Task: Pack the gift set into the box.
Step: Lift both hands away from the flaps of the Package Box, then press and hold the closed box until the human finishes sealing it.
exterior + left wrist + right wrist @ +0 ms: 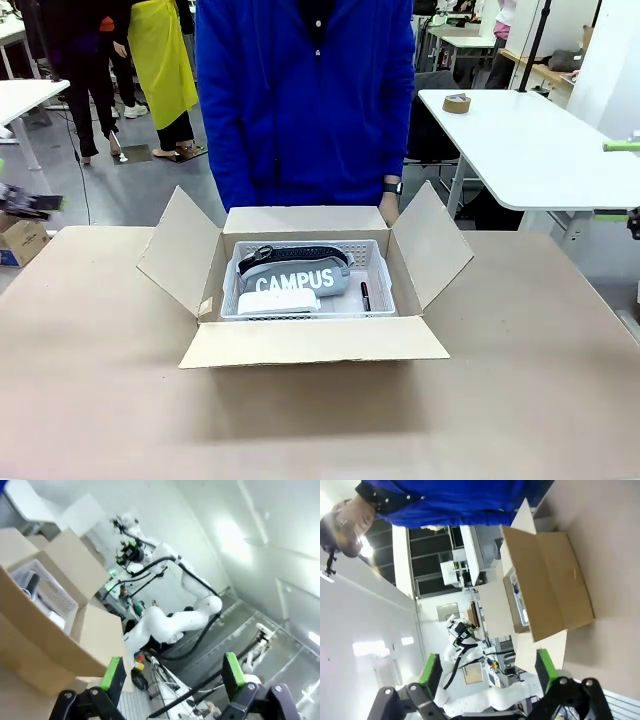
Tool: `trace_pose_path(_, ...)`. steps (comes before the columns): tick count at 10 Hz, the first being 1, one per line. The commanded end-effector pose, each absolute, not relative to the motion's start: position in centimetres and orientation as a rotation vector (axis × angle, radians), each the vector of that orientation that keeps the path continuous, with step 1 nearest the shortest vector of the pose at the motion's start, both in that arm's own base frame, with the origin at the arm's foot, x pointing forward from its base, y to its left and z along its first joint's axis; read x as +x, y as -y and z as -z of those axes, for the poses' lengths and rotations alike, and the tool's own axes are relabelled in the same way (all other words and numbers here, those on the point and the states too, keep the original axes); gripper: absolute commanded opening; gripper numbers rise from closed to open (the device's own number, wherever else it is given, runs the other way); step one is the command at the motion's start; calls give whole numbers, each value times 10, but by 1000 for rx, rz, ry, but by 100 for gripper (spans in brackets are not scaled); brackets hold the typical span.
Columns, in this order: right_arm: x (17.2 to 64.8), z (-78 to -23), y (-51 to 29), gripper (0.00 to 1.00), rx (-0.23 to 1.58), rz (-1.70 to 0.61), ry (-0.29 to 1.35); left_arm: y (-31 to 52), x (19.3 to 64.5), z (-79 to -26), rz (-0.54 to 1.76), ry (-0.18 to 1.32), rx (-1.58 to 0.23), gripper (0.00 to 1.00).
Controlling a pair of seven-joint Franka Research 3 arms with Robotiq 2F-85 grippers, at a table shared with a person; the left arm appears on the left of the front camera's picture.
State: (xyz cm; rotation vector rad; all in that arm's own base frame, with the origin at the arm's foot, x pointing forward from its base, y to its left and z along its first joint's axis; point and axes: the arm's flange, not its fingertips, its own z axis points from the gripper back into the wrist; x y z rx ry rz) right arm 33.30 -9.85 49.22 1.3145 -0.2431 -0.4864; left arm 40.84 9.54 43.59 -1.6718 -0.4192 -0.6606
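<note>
Four flaps (310, 342) stand open on the box (305, 220) near the table's (100, 400) far edge, with the gift set (300, 280) inside. The left claw (172, 671) and right claw (488, 667) are both spread and empty. A careless push on one flap could shove the box.

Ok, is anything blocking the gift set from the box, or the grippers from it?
Nothing visible does. The gift set already sits inside the box, flaps open. The left gripper and right gripper are open, off to its sides.

Matt brown corrugated cardboard carton (310, 340); inside it, perforated white plastic basket (377, 262) and grey cloth pouch (296, 279).
</note>
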Motion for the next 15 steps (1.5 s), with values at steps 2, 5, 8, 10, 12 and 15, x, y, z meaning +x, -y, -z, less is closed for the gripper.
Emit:
trace_pose_path(2, 327, -507, 95, 100, 1322, 434, 289, -110, 397, -452, 689, 428, -1626, 100)
trace_pose_path(5, 327, -507, 95, 100, 1322, 434, 289, -110, 397, -452, 689, 428, -1626, 100)
trace_pose_path(8, 327, -507, 95, 100, 1322, 434, 289, -110, 397, -452, 689, 428, -1626, 100)
trace_pose_path(10, 327, -507, 95, 100, 1322, 434, 289, -110, 397, -452, 689, 428, -1626, 100)
trace_pose_path(12, 327, -507, 95, 100, 1322, 434, 289, -110, 397, -452, 689, 428, -1626, 100)
trace_pose_path(15, 327, -507, 95, 100, 1322, 434, 289, -110, 397, -452, 689, 428, -1626, 100)
